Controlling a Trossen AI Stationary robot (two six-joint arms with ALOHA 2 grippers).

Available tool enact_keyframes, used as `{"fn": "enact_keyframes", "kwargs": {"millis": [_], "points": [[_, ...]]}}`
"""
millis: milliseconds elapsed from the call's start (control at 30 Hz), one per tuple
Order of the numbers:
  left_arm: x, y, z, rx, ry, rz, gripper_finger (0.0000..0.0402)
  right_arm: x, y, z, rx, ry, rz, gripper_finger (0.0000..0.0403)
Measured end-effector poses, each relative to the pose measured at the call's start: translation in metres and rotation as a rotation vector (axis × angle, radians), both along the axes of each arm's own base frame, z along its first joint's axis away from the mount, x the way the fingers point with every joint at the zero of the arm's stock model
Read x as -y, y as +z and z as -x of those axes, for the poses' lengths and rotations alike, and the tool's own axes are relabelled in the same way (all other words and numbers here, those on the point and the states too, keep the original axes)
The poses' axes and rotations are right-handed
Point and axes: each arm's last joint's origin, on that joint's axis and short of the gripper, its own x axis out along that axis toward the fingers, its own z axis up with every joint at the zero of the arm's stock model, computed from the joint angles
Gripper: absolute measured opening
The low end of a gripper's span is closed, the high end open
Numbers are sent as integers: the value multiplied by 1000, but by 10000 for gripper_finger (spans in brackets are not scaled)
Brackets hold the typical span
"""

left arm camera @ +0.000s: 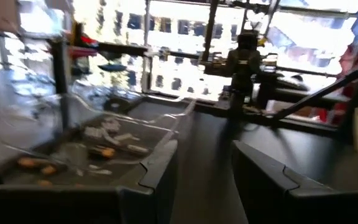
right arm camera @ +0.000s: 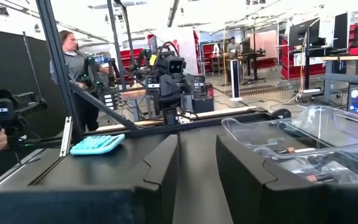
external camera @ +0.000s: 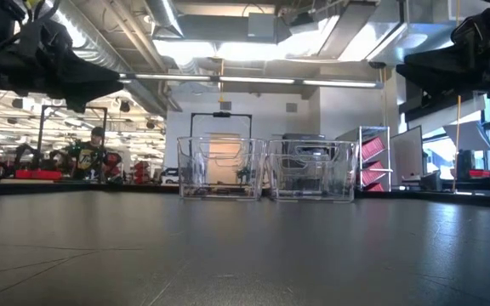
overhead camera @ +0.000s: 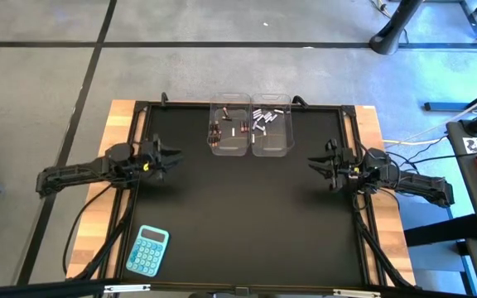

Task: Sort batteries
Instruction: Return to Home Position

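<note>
Left clear plastic tub [overhead camera: 214, 146] beside right clear plastic tub [overhead camera: 286, 146] at black table's [overhead camera: 247, 215] 12 o'clock, small cylindrical batteries [overhead camera: 262, 121] inside both; blue calculator [overhead camera: 148, 250] at 7 o'clock.

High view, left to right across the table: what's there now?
Left gripper → left clear plastic tub holding dark batteries → right clear plastic tub holding silvery-white batteries → right gripper.

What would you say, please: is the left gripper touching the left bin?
Apart. The high view shows bare mat between the left gripper and the left bin.
</note>
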Motion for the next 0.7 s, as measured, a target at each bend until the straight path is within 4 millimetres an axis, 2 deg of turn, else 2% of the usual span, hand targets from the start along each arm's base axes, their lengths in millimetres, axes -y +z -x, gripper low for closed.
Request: {"fn": "enact_keyframes", "kwargs": {"millis": [133, 267, 700], "points": [[-3, 0, 0, -17, 61, -57, 138, 2, -1, 0, -8, -65, -32, 111], [-4, -1, -1, -36, 72, -66, 138, 5, -11, 0, -100, -160, -85, 111], [-4, -1, -1, -27, 70, -35, 138, 5, -12, -1, -133, -170, -75, 111]]}}
